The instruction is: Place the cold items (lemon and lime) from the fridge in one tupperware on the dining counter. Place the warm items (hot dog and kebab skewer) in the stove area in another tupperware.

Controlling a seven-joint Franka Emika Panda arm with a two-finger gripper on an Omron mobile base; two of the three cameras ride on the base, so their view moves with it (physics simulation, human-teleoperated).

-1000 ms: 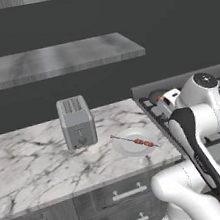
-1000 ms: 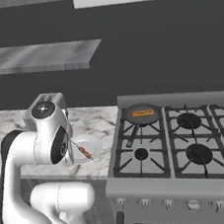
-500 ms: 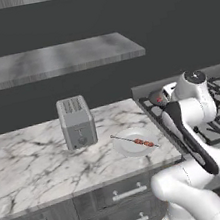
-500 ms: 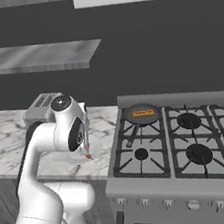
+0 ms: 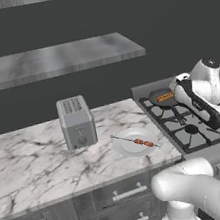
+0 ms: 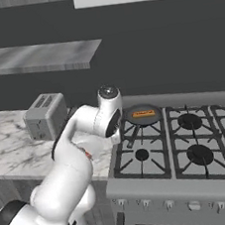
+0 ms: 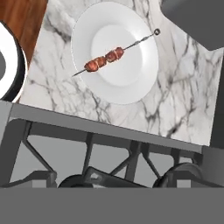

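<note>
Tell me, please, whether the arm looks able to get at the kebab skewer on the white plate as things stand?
Probably yes. The kebab skewer lies bare across the white plate on the marble counter, with nothing over it. The toaster stands apart to one side, and the hand camera already looks down on the plate.

Hand view: kebab skewer (image 7: 106, 57) lies diagonally across white plate (image 7: 131, 85) on marble table (image 7: 175, 109). Stove grate (image 7: 87, 153) below it, toaster (image 7: 197, 19) corner at upper right.
</note>
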